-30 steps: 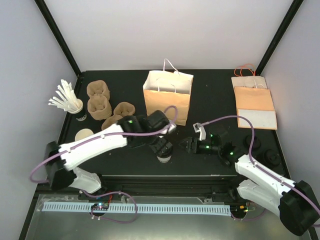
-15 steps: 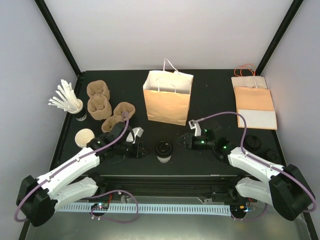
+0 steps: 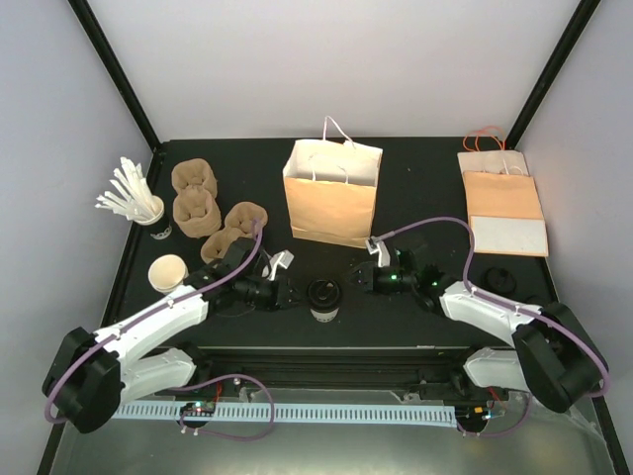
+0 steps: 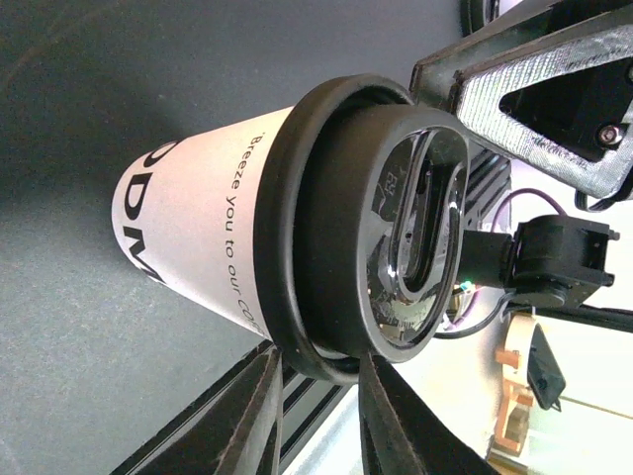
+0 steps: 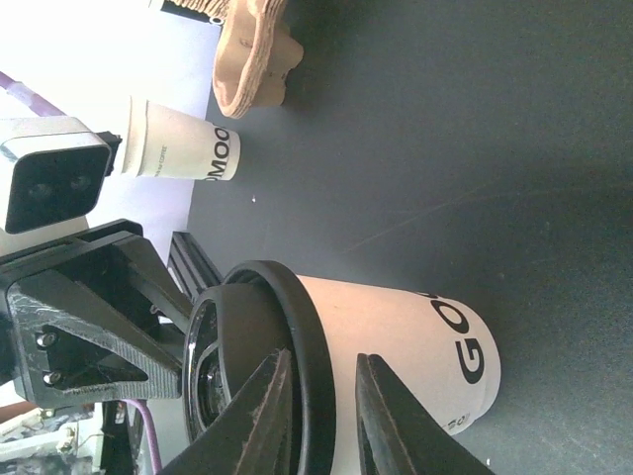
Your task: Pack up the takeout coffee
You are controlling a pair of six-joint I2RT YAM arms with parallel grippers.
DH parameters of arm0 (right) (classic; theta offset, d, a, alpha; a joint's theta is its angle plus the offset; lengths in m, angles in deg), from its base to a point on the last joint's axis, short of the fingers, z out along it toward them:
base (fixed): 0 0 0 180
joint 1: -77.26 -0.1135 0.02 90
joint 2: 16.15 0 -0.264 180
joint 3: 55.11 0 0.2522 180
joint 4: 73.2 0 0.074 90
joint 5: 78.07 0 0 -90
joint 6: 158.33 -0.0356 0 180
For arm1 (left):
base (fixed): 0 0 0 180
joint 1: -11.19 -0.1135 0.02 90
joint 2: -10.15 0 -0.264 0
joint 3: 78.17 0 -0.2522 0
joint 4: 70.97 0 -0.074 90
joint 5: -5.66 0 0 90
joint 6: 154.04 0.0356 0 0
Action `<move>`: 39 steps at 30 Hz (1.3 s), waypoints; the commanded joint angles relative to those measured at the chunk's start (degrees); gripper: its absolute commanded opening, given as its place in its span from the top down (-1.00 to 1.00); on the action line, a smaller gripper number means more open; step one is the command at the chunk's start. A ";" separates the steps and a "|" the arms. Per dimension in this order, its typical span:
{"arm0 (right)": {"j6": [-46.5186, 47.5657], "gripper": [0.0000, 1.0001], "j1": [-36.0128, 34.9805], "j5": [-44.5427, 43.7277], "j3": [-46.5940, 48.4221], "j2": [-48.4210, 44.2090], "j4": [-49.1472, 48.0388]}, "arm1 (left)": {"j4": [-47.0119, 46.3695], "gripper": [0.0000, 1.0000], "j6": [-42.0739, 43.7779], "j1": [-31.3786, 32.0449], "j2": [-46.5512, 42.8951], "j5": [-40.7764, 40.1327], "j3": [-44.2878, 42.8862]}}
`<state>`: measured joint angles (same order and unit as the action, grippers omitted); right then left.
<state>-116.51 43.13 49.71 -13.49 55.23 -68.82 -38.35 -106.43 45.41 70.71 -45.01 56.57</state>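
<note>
The takeout coffee (image 3: 323, 294), a white paper cup with a black lid, stands upright near the table's front edge, in front of the open brown paper bag (image 3: 331, 193). My left gripper (image 3: 290, 295) lies low at its left side and my right gripper (image 3: 358, 280) at its right. In the left wrist view the cup (image 4: 198, 237) fills the frame, and my left gripper (image 4: 318, 354) holds a narrow gap with its tips at the lid's rim. My right gripper (image 5: 321, 358) has its tips beside the lid's rim the same way. Whether any tip touches the lid does not show.
Brown pulp cup carriers (image 3: 196, 193) and a cup of white stirrers (image 3: 148, 210) sit at the back left. Lidless white cups (image 3: 167, 272) stand left of my left arm. Flat paper bags (image 3: 504, 208) lie at the back right, with black lids (image 3: 499, 282) in front of them.
My left arm came off the top of the cup, swung out left, then moved back in low at its side. The right gripper crept closer from the right. Both jaws narrowed a lot.
</note>
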 commanded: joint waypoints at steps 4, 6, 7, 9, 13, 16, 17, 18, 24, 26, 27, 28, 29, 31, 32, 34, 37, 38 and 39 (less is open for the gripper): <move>0.90 0.58 -0.72 2.45 0.88 0.79 -2.43 | -3.74 0.57 -0.26 -0.60 2.14 3.21 -0.07; 0.95 0.59 -0.91 2.69 0.96 1.02 -2.59 | -3.58 0.61 -0.09 -0.71 2.45 3.20 -0.05; 1.04 0.59 -1.08 2.80 0.97 1.28 -2.49 | -3.56 0.64 0.06 -0.66 2.59 3.22 -0.05; 1.14 0.60 -1.20 3.08 1.06 1.68 -2.56 | -3.26 0.66 0.27 -0.79 2.85 3.13 0.04; 1.44 0.66 -1.69 3.50 1.15 2.77 -2.58 | -3.08 0.70 0.52 -0.93 2.86 2.92 0.30; 1.44 0.67 -2.09 3.75 1.15 3.34 -2.85 | -3.12 0.72 0.71 -1.01 3.39 2.87 0.39; 1.45 0.67 -2.23 3.75 1.15 3.52 -2.81 | -3.12 0.73 0.79 -1.03 3.70 2.86 0.51; 1.48 0.68 -2.33 3.74 1.03 3.70 -2.71 | -3.20 0.74 0.86 -1.03 4.07 2.91 0.57; 0.20 0.69 -2.47 3.41 -1.66 4.11 -4.36 | -3.00 0.75 1.43 -1.10 5.07 2.61 0.66; -0.65 0.69 -2.47 3.49 -3.30 4.29 -6.05 | -2.36 0.75 2.07 -1.09 5.62 2.39 0.66; -1.10 0.69 -2.44 3.44 -4.19 4.38 -7.01 | -2.10 0.75 2.32 -1.08 5.81 2.24 0.78; -1.53 0.70 -2.51 3.31 -5.12 4.55 -7.90 | -1.89 0.75 2.46 -1.13 6.11 2.19 1.10; -1.79 0.71 -2.52 3.18 -6.01 4.80 -8.60 | -1.76 0.75 2.67 -1.11 6.34 2.00 1.31; -2.16 0.71 -2.44 3.00 -7.70 5.35 -10.24 | -1.66 0.76 2.91 -1.09 7.02 1.75 1.93; -2.34 0.72 -2.47 2.94 -8.48 5.69 -10.91 | -1.71 0.76 2.93 -1.08 7.32 1.60 2.28; -2.48 0.72 -2.53 2.70 -9.58 6.23 -11.61 | -1.94 0.76 3.09 -1.12 7.91 1.17 2.79; -2.08 0.72 -2.60 2.43 -9.71 6.56 -11.32 | -2.29 0.76 3.38 -1.10 8.79 0.78 3.20; -1.98 0.72 -2.67 2.36 -9.48 6.38 -10.98 | -2.30 0.76 3.51 -1.10 9.01 0.62 3.21; -1.61 0.72 -2.69 2.00 -9.07 6.19 -10.20 | -2.20 0.77 3.65 -1.09 9.21 0.32 3.25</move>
<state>-118.76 42.00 51.28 -20.44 59.40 -87.07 -42.40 -104.66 43.90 76.59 -39.06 57.29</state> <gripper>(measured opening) 0.141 0.122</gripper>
